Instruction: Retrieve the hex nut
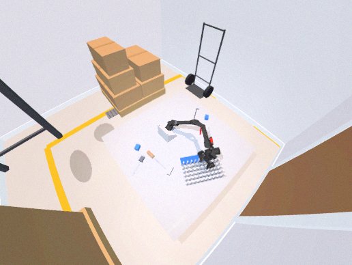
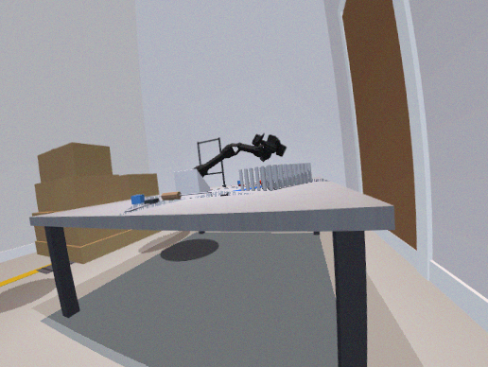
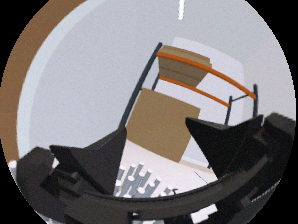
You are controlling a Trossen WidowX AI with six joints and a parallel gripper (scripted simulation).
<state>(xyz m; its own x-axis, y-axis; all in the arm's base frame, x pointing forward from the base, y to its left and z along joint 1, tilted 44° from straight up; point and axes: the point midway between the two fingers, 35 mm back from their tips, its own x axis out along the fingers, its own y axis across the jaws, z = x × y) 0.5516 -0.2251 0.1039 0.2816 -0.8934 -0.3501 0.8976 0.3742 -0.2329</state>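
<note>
The standing metal spacers (image 1: 204, 174) (image 2: 274, 177) (image 3: 141, 190) form a dense field of upright grey posts. The blue taped strip (image 1: 187, 160) runs along one side of them, partly covered by the arm in the top view. I cannot make out the hex nut. A tool with an orange-brown handle (image 1: 150, 154) (image 2: 170, 195) and thin shaft lies on the table. A tool with a dark handle (image 1: 141, 159) (image 2: 151, 200) lies beside it. A small bent key (image 1: 169, 172) lies nearer the field. My gripper (image 1: 204, 162) (image 3: 156, 125) is open and empty, raised above the spacers.
Blue blocks (image 1: 137, 147) (image 1: 207, 117) (image 2: 137, 199) sit on the table. A pale wedge-shaped block (image 1: 166, 134) (image 2: 187, 181) stands by the arm's base. A thin hooked rod (image 1: 196, 114) lies on the arm's far side. Cartons (image 1: 127, 82) and a hand truck (image 1: 207, 59) stand beyond the table.
</note>
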